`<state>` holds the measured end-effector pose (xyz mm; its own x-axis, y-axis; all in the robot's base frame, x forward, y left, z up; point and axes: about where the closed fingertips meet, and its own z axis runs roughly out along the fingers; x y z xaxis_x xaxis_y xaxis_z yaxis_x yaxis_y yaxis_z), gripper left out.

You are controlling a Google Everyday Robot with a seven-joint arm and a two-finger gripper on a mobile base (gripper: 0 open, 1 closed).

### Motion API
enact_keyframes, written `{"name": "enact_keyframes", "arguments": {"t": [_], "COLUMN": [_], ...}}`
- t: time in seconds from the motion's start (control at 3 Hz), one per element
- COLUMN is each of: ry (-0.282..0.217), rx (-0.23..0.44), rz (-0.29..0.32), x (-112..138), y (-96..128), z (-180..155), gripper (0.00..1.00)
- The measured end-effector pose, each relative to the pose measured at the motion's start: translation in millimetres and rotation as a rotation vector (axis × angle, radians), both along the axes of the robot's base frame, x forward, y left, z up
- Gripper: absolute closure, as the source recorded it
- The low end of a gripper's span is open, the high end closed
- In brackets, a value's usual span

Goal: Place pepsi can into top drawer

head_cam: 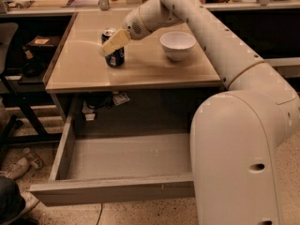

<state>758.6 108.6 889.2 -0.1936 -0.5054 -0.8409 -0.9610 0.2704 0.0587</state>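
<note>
The pepsi can (115,57), dark blue with a silver top, stands upright on the tan tabletop (84,69), left of centre. My gripper (110,44) reaches in from the right at the end of the white arm and sits at the can's upper part, its cream-coloured tip crossing the front of the can. The top drawer (112,189) is pulled out below the tabletop; its flat grey bottom has a few small things at the back left, and my arm hides its right end.
A white bowl (177,44) stands on the tabletop right of the can. My large white arm body (239,158) fills the lower right. A dark chair (9,83) and floor clutter (23,165) are at the left. Papers (119,98) lie under the tabletop.
</note>
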Motion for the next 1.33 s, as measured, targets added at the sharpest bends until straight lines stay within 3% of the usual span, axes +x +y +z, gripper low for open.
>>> {"name": "enact_keyframes", "arguments": {"t": [0.33,0.67,1.33], "ry": [0.033,0.035,0.035], "rx": [0.017,0.016,0.016], "rz": [0.008,0.009,0.009], "x": [-7.3,-7.6,-7.6], "y": [10.1,10.9,10.9], "z": [-12.0,-13.0,-13.1], "gripper": [0.00,0.19,0.65]}}
